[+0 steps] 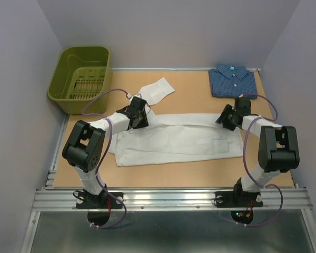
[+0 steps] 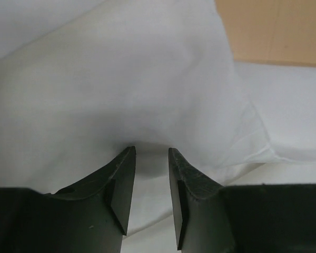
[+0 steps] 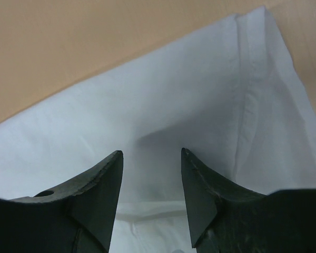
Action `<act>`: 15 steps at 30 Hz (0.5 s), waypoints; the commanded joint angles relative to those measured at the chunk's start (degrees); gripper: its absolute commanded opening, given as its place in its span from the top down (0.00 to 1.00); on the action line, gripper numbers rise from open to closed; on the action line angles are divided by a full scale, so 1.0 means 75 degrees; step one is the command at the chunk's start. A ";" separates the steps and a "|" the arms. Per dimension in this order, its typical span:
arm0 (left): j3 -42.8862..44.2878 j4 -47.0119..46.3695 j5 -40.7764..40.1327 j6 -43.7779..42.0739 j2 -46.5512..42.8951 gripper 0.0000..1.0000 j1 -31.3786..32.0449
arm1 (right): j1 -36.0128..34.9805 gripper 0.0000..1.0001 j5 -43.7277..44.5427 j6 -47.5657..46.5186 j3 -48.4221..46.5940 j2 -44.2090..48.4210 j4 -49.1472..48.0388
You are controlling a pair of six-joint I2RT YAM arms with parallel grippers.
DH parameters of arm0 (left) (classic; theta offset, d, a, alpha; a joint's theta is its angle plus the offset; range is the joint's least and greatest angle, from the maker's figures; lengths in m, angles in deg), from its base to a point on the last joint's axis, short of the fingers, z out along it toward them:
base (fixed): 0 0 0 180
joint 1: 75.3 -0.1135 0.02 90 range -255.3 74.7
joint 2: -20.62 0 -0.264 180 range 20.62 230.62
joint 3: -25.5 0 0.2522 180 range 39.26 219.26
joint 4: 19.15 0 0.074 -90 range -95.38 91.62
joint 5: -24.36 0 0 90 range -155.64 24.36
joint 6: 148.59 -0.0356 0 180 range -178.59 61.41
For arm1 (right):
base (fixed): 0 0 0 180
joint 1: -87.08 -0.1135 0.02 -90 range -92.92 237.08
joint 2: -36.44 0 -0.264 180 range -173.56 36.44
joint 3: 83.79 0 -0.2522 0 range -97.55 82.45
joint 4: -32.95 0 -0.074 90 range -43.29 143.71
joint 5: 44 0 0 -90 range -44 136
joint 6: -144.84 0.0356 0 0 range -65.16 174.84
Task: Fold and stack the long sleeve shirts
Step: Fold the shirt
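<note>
Nothing legible is showing in any of the views. A small pale patch point(image 1: 232, 68) is sitting at the collar of the folded dark blue patterned cloth shirt point(image 1: 229, 84), but it is too small to tell whether it is carrying any writing.

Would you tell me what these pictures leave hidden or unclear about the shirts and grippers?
- Wrist views: past the open left gripper and right gripper, the white shirt runs off the edges; its collar and buttons are unseen.
- Top view: each wrist covers its own jaws, so contact with the cloth is hidden.
- Top view: the blue shirt hides its sleeves in its own fold; its pattern is too small.
</note>
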State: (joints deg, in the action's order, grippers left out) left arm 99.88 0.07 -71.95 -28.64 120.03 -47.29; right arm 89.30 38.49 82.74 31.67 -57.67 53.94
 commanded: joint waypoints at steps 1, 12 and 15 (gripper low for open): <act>-0.0664 0.0117 -0.0203 0.0447 -0.0610 0.58 -0.0031 | 0.0009 0.47 0.0321 0.0112 0.0431 0.0219 -0.0389; 0.0493 0.0083 -0.1584 -0.1835 -0.1668 0.24 -0.0020 | -0.0096 0.36 -0.0065 -0.0613 0.0245 0.1237 0.0126; 0.1349 -0.0291 -0.1422 -0.2621 -0.1001 0.16 -0.0020 | -0.0284 0.22 -0.0042 -0.0697 0.0209 0.1589 0.0384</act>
State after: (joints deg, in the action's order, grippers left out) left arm 103.57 2.47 -79.95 -39.41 109.04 -47.40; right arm 88.64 38.65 79.86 34.36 -49.74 55.34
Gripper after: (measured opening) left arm 0.820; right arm 0.736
